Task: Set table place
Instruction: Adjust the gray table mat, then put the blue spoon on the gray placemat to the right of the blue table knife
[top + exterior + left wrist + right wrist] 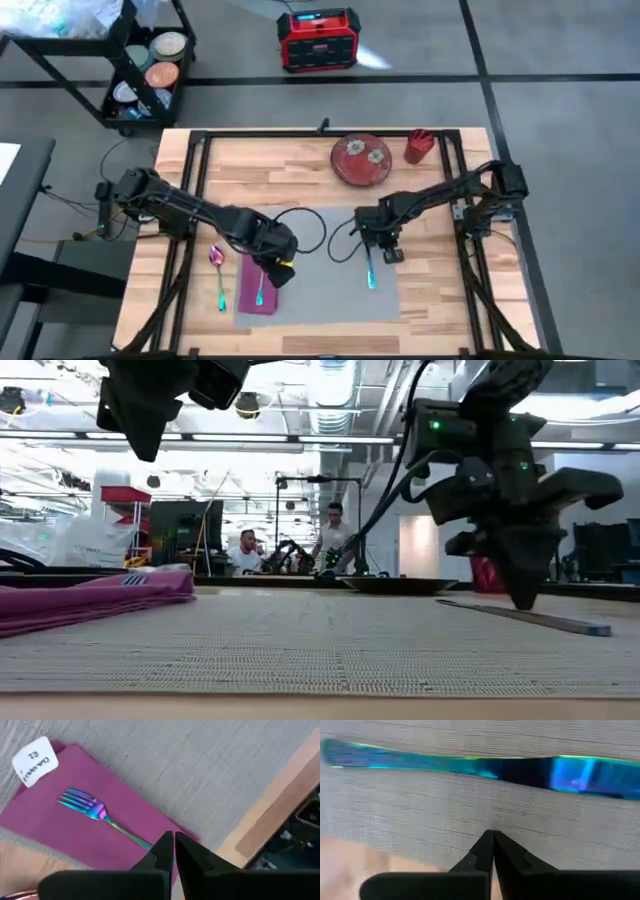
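Two arms of mine reach over the table [420,305], a big top of pale wood planks with black rails. On the middle of it, toward the near edge, lies the place [330,290], a wide flat grey mat. It fills most of the floor in the low view [330,650].

On the left part of the mat sits a magenta napkin [262,290], much smaller than the mat. It has a white tag [35,755] at one corner. A shiny rainbow fork [95,812] lies on the napkin, and its tines point toward the tag.

My left claw [173,851] hangs over the far end of the napkin, right above the fork's handle. Its two fingers are pressed together and they grip nothing.

My right claw [493,851] is low over the right part of the mat. Its fingers are pressed together too, with nothing between them. Just beside it lies a long blue-green knife [485,765], flat on the mat.

On the bare wood to the left of the napkin lies a shiny spoon [217,272], with its pink bowl at the far end.

Far back on the table sits a round red plate [361,159] with flower marks, and a small red cup [418,148] is just to its right.

Off the table, a black cart [140,70] stands at the far left, and a red box [318,38] sits on the floor.

Two people [290,545] show far off in the room.
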Tool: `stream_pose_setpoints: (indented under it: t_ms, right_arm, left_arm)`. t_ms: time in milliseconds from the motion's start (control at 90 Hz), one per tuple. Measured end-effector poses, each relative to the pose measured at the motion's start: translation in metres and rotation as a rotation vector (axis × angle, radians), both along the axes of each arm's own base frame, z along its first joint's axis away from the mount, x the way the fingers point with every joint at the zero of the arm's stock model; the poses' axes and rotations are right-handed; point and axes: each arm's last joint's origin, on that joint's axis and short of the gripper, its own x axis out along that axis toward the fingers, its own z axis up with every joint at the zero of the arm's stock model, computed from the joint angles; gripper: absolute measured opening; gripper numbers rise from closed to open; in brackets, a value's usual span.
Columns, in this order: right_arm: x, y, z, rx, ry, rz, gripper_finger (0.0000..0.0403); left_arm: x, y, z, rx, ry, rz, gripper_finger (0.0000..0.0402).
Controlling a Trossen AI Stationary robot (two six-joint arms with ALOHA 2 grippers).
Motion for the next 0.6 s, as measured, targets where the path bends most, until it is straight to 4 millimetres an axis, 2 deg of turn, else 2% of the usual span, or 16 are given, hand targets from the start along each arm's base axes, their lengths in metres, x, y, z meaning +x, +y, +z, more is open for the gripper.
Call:
stream_pose_setpoints:
  t_ms: [100,278,356,456,600]
  right_arm:
    - [-0.005,-0.002,0.019,-0.001,-0.064,-0.008,0.0]
    - [-0.031,-0.004,0.074,-0.028,-0.188,-0.018,0.0]
    - [-0.047,-0.008,0.093,-0.039,-0.238,-0.036,0.0]
    - [-0.067,-0.015,0.111,-0.041,-0.271,-0.083,0.0]
    - [-0.09,-0.023,0.128,-0.028,-0.31,-0.208,0.0]
  left_arm:
    - [-0.001,0.0,0.0,0.025,0.004,0.039,0.0]
    - [-0.01,-0.005,-0.001,0.086,0.049,0.088,0.0]
    - [-0.029,-0.011,0.002,0.201,0.126,0.201,0.0]
    - [-0.063,-0.021,0.014,0.333,0.142,0.499,0.0]
    - [-0.103,-0.048,0.018,0.289,0.112,0.855,0.0003]
